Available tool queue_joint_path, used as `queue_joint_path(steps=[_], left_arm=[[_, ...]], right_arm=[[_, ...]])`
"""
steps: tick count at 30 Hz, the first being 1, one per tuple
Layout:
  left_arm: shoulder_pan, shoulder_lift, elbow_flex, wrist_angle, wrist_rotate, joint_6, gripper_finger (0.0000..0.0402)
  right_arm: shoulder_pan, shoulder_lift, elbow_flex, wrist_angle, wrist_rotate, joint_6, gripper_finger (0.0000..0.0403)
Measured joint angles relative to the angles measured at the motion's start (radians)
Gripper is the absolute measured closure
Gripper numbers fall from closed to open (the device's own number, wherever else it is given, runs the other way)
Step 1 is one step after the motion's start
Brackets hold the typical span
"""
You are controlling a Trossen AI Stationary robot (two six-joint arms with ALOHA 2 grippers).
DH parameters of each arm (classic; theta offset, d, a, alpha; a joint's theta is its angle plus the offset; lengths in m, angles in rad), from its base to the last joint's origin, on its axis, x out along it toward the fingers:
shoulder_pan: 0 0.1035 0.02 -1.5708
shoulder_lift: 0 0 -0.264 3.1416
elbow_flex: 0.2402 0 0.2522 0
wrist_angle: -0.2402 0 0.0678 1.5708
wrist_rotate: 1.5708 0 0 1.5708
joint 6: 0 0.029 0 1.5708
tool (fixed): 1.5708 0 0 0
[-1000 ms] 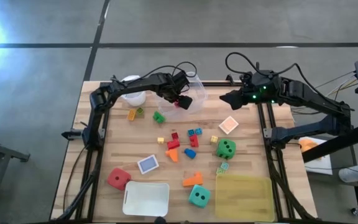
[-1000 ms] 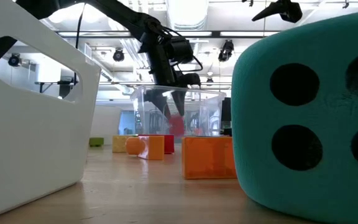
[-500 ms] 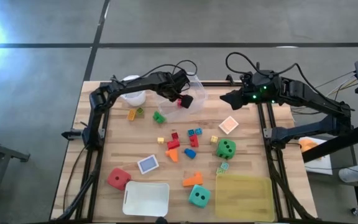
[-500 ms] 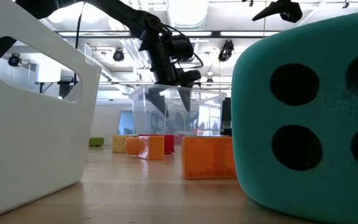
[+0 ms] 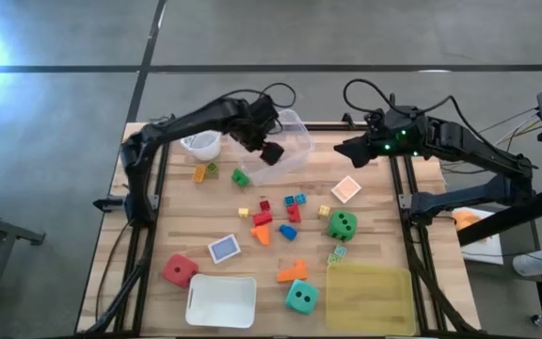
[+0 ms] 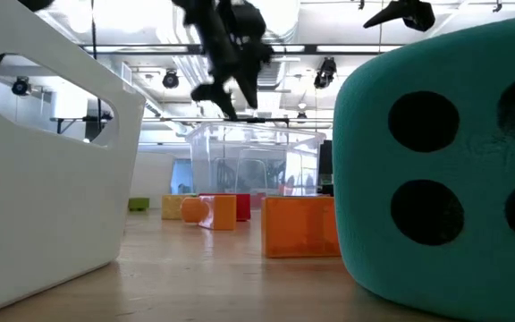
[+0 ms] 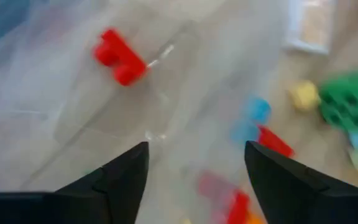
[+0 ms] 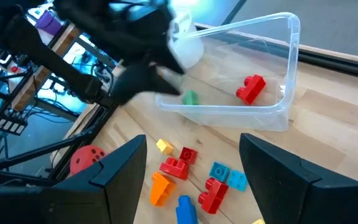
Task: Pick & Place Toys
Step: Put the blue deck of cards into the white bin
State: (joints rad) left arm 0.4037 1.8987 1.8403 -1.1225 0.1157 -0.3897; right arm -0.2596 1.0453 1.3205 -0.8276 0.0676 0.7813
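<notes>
The toys lie scattered over the middle of the table: small blocks such as a green one and red ones, a green die, a red die and a teal die. One red block lies on the floor of the clear tub at the far edge. My left gripper hangs open above the tub, nothing between its fingers. My right gripper waits open in the air to the tub's right.
A white cup stands left of the tub. At the near edge sit a white bin and a yellow-green tray. Two flat tiles lie among the blocks. In the low view the teal die fills the right side.
My left gripper has opened inside the tub and let go of the red block, which stays on the tub's floor. The gripper has then risen clear above the tub's rim and its fingers have drawn somewhat closer together.
</notes>
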Motion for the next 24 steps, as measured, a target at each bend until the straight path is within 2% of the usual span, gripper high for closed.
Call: queue_joint_path(steps=[5, 9, 13, 18, 21, 24], left_arm=[[-0.147, -0.104, -0.054, -0.079, -0.118, 0.127, 0.0181], [-0.272, -0.190, -0.151, -0.091, -0.139, 0.145, 0.0200], [-0.356, -0.272, -0.279, -0.071, -0.143, 0.069, 0.0206], [-0.408, -0.353, -0.461, -0.020, -0.129, -0.155, 0.0202], [-0.436, -0.380, -0.573, 0.067, -0.101, -0.205, 0.0185], [-0.455, -0.381, -0.662, 0.138, -0.083, -0.258, 0.0152]], right_arm=[[0.005, -0.019, 0.000, -0.004, -0.027, -0.011, 0.0153], [0.018, -0.034, 0.000, -0.006, -0.044, -0.029, 0.0153], [0.034, -0.044, 0.000, -0.007, -0.046, -0.034, 0.0153], [0.047, -0.051, 0.000, -0.007, -0.047, -0.045, 0.0153], [0.046, -0.050, 0.000, -0.007, -0.050, -0.051, 0.0153], [0.046, -0.050, 0.000, -0.007, -0.050, -0.055, 0.0153]])
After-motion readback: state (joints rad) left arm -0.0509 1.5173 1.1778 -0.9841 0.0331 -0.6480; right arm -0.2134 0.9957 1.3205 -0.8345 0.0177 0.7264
